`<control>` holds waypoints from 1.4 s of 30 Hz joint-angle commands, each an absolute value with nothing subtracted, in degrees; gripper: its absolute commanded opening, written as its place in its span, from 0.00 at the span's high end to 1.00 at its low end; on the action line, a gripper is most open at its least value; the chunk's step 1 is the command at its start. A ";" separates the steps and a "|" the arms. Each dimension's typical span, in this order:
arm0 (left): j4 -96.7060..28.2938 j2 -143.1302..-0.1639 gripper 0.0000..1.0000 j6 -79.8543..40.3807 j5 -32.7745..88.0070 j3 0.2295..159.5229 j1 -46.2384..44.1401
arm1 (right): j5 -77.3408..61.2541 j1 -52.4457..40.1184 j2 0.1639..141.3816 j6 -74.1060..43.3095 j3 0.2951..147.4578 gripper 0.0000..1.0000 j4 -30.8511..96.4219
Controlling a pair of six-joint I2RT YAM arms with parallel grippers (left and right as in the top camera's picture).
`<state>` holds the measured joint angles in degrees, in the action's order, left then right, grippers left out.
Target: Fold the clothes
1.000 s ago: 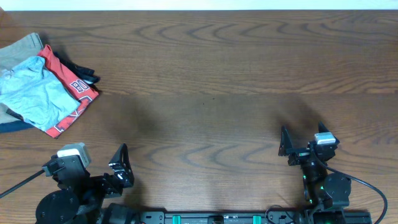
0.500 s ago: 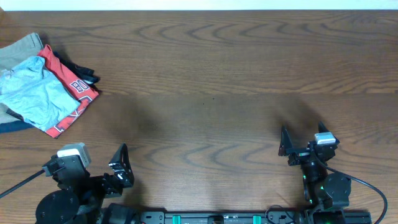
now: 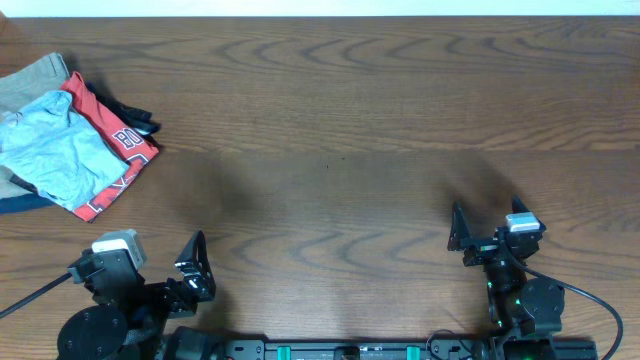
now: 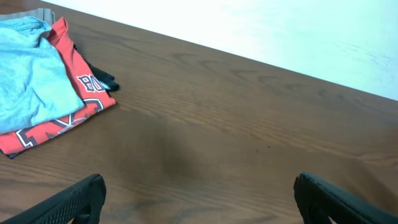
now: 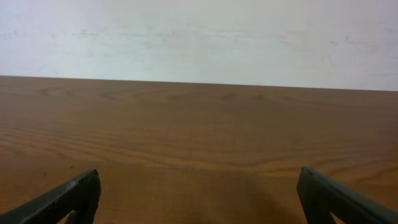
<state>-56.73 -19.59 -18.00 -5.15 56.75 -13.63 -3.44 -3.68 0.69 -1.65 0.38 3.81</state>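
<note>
A pile of clothes [image 3: 60,140] lies at the table's far left: a light blue garment [image 3: 50,150] on top of red shorts [image 3: 115,160], with a khaki piece [image 3: 35,75] and a dark piece [image 3: 135,118] behind. The pile also shows in the left wrist view [image 4: 43,87]. My left gripper [image 3: 195,265] is open and empty near the front edge, in front of the pile's right end. My right gripper [image 3: 485,225] is open and empty at the front right, far from the clothes.
The brown wooden table [image 3: 340,130] spreads across the view. A pale wall [image 5: 199,37] stands behind the table's far edge. A black cable [image 3: 30,295] runs off the left gripper's camera mount.
</note>
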 commanded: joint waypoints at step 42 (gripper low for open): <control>-47.72 -0.93 0.02 -16.16 -7.99 28.58 -0.21 | -4.08 -4.19 0.27 -0.56 0.32 0.01 4.03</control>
<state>-49.87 -3.57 -16.67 -7.09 32.16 -0.69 -3.46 -3.68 0.67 -1.63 0.38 3.81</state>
